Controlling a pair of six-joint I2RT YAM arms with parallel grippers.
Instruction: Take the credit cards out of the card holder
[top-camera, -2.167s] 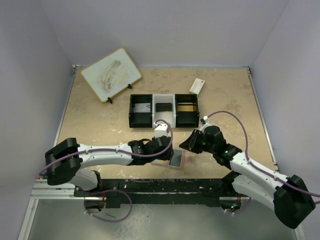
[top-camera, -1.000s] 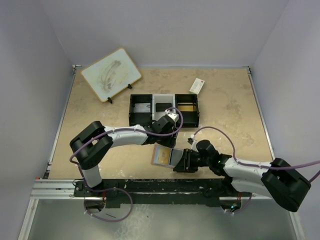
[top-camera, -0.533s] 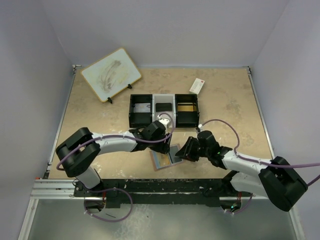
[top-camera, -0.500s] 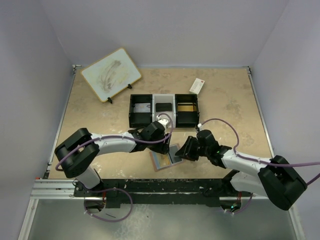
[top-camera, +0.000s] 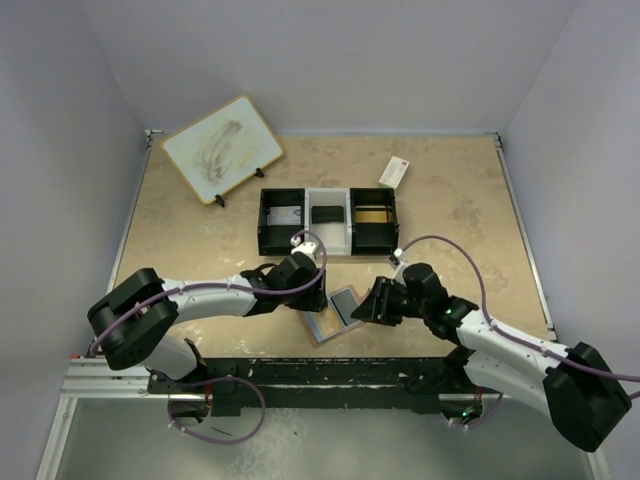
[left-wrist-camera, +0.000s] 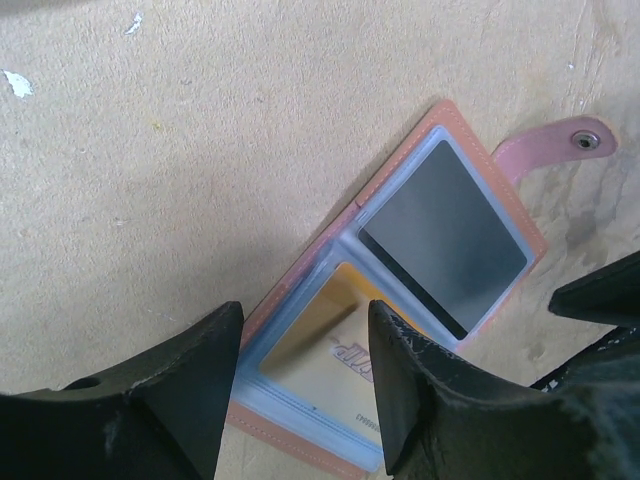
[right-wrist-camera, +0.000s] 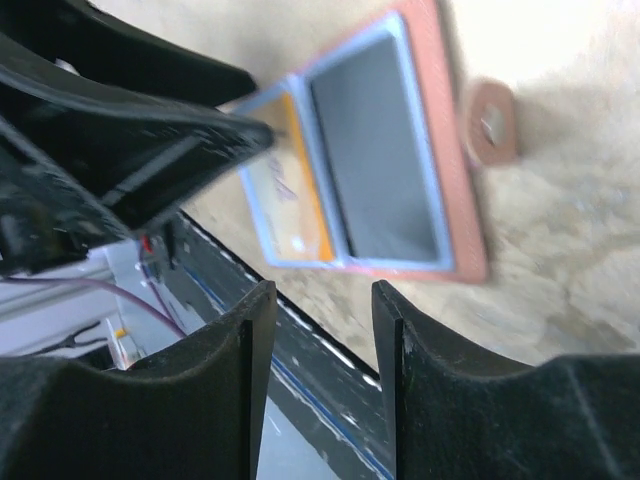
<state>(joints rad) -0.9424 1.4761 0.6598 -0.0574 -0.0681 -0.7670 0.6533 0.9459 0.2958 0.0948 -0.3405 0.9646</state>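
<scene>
Card holder (left-wrist-camera: 348, 240) is lying spread open on the table just on the near side of the tray (top-camera: 262, 222), its salmon-tan leather framing two glossy bluish pockets. One pocket is showing a dark card (left-wrist-camera: 440, 250), the other a yellow card (left-wrist-camera: 320, 350). The strap (left-wrist-camera: 545, 150) is sticking out sideways. The left gripper (left-wrist-camera: 305, 320) and right gripper (right-wrist-camera: 322, 300) are flanking it, jaws parted, gripping nothing.

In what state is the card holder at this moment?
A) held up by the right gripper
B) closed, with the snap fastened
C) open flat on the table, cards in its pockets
C: the card holder lies open on the table, a dark card and a yellow card in its pockets.
</scene>
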